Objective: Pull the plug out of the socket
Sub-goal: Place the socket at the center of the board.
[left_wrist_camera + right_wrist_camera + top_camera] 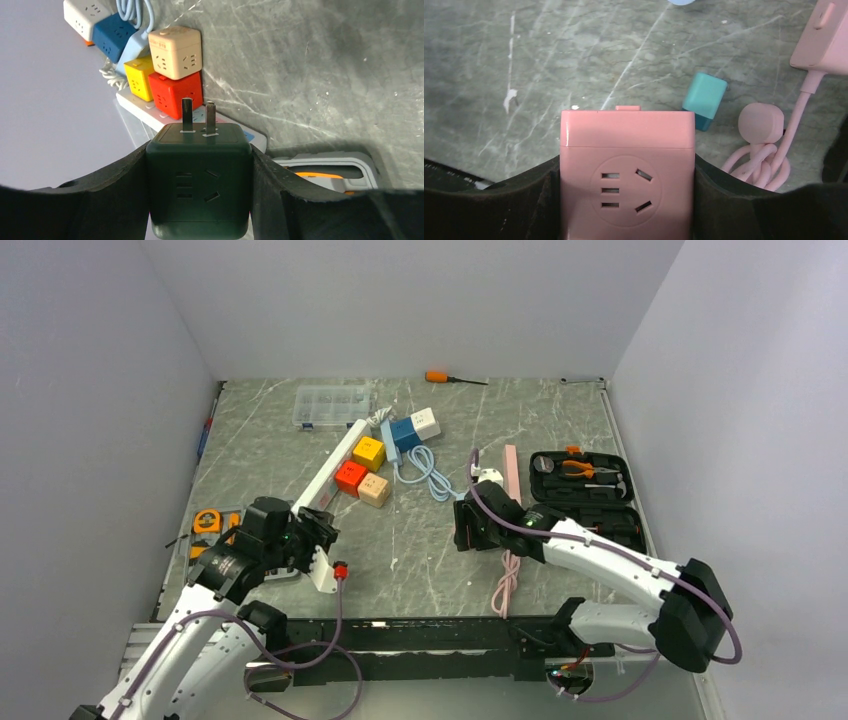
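Left claw (pixel 198 172) gripping one green plug (pixel 200 200), two prongs (pixel 186 114), right claw (pixel 626 175) gripping one pink cube (pixel 626 135)

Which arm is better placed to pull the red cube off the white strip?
Probably left: the left gripper, though holding the green cube, hangs beside the white strip; the right gripper holds a pink cube farther away.

1. No text, brand, number or sign can be read in any view.
2. The yellow cube (pixel 369 452), the red cube (pixel 350 477) and the beige cube (pixel 374 488), just right of the white power strip (pixel 335 462), bear tiny marks on top that are too small to read.
3. The dark green cube (pixel 199 185), near the power strip's end, and the pink cube (pixel 627 180), well to its right, show only socket slots.
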Controlling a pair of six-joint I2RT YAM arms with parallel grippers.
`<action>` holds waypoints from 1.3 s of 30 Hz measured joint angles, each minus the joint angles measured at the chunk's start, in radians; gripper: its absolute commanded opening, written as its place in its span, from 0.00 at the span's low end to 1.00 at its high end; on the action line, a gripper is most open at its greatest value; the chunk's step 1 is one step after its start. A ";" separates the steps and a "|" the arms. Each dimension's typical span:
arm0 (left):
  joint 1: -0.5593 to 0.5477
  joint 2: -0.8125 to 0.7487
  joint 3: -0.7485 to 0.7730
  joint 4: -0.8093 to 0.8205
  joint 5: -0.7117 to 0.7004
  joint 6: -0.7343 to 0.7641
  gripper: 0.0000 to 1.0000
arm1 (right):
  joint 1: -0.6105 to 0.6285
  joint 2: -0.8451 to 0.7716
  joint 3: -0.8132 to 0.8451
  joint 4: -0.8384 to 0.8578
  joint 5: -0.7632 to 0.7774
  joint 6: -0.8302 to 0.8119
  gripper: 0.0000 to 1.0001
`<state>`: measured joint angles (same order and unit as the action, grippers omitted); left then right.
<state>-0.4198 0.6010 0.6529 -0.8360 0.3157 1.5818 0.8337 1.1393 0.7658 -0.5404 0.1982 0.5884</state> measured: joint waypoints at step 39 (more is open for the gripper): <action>-0.607 0.420 -0.060 0.571 0.044 -0.396 0.00 | -0.227 0.374 -0.019 0.268 0.139 0.123 0.36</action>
<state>-1.0267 1.0210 0.5926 -0.2646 0.3599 1.1858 0.6064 1.5131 0.7464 -0.2726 0.3374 0.7113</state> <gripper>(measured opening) 0.634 0.633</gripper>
